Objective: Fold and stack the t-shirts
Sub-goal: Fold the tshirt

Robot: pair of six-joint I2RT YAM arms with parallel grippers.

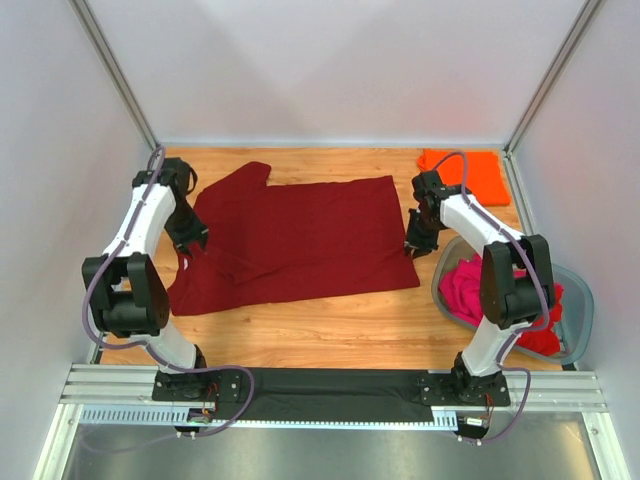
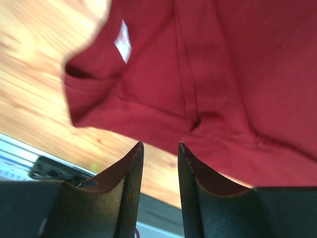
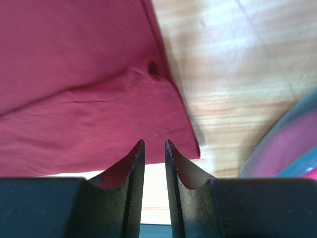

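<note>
A dark maroon t-shirt [image 1: 300, 240] lies on the wooden table with its near side folded in, collar at the left, hem at the right. My left gripper [image 1: 190, 238] hovers at its left edge by the collar; in the left wrist view [image 2: 159, 145] the jaws are open and empty above the shirt [image 2: 223, 74], whose white label [image 2: 123, 42] shows. My right gripper [image 1: 418, 243] hovers at the shirt's right hem; in the right wrist view [image 3: 153, 142] the jaws are slightly open and empty over the shirt's corner [image 3: 89, 94]. A folded orange t-shirt [image 1: 466, 172] lies at the back right.
A grey translucent tub [image 1: 578, 305] at the front right holds magenta-pink [image 1: 466, 285] and red [image 1: 540, 340] shirts; its rim shows in the right wrist view [image 3: 292, 148]. White walls enclose the table. A metal rail [image 1: 330, 385] runs along the near edge.
</note>
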